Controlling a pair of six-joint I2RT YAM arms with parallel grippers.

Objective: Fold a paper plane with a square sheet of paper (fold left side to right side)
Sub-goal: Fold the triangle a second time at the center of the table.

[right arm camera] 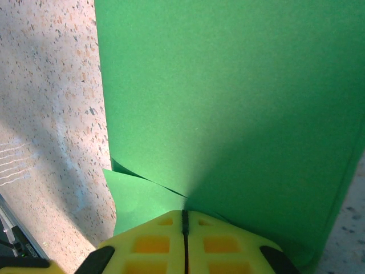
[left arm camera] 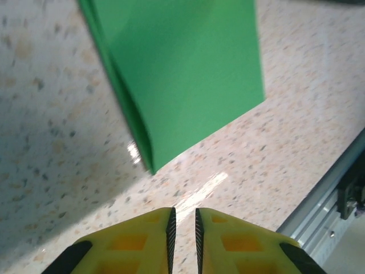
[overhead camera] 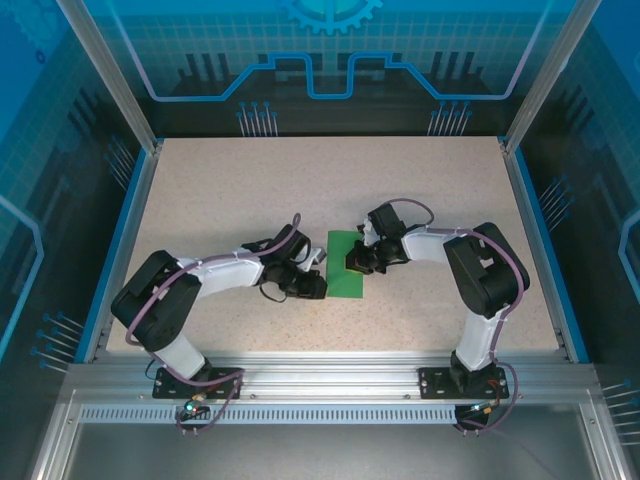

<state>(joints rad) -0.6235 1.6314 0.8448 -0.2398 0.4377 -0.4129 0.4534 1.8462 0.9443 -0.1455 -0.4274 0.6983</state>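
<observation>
Right claw (right arm camera: 183, 220), yellow pads together, clamps the top layer of the folded square sheet of paper (right arm camera: 228, 97) at its 3 o'clock edge. Left claw (left arm camera: 183, 228), nearly closed, holds nothing. The sheet lies mid-bench (overhead camera: 220, 190); likely light, limp, crease-prone: grip edges.

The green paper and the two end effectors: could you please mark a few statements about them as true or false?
1. The green paper lies on the table between the two arms. True.
2. The paper is a flat single layer. False: it is folded over, with two layers showing at its edge in the left wrist view.
3. The right end effector is closed at the paper's edge. True: its fingers meet there with a layer lifted beside them.
4. The left end effector grips the paper. False: its fingers are nearly together over bare table, short of the paper's corner.
5. The paper is red. False: it is green.
</observation>
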